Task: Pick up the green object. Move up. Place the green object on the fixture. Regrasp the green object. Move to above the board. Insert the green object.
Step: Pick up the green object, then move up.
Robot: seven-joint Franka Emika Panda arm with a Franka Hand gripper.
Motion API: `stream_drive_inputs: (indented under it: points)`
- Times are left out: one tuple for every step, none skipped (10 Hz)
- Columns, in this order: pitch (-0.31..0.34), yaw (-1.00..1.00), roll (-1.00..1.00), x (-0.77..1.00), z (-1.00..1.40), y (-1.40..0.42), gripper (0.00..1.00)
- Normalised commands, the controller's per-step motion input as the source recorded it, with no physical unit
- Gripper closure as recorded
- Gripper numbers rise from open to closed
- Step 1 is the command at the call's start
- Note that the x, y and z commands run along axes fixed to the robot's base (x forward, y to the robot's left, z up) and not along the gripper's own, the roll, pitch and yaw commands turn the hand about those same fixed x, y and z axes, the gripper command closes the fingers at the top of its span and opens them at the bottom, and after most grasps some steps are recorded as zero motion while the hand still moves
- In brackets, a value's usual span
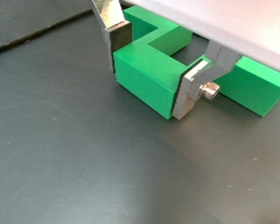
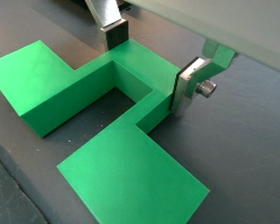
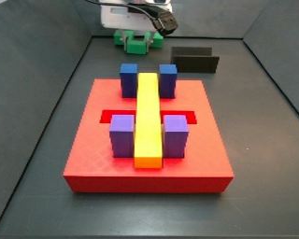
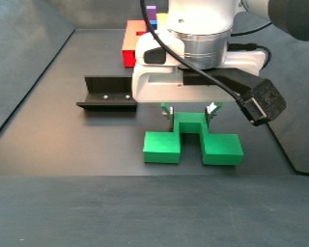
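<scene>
The gripper (image 4: pixel 189 114) stands low over the single green object (image 4: pixel 192 145), which lies flat on the dark floor directly beneath it. In both wrist views the two silver fingers (image 1: pixel 192 92) (image 2: pixel 192 85) straddle the piece's notched middle, one plate on each side, seemingly against the plastic; whether they press it I cannot tell. Beside the gripper, apart from it, sits one fixture (image 4: pixel 107 95). Well away from the gripper lies one board (image 3: pixel 149 140), carrying two blue blocks (image 3: pixel 128 76), two purple blocks (image 3: pixel 122 135) and one yellow bar (image 3: pixel 149 117).
</scene>
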Motion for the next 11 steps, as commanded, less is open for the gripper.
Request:
stream_drive_inputs:
  points:
    - [0.0, 0.0, 0.0, 0.0, 0.0, 0.0, 1.0]
    - [0.0, 0.0, 0.0, 0.0, 0.0, 0.0, 1.0]
    - [0.0, 0.0, 0.0, 0.0, 0.0, 0.0, 1.0]
    - [0.0, 0.0, 0.0, 0.0, 0.0, 0.0, 1.0]
    - [0.0, 0.0, 0.0, 0.0, 0.0, 0.0, 1.0]
    - [0.0, 0.0, 0.0, 0.0, 0.0, 0.0, 1.0]
    - [0.0, 0.0, 0.0, 0.0, 0.0, 0.0, 1.0]
    - [0.0, 0.0, 0.0, 0.0, 0.0, 0.0, 1.0]
    - [0.0, 0.0, 0.0, 0.0, 0.0, 0.0, 1.0]
    - [0.0, 0.0, 0.0, 0.0, 0.0, 0.0, 1.0]
    - [0.0, 0.0, 0.0, 0.0, 0.83, 0.0, 1.0]
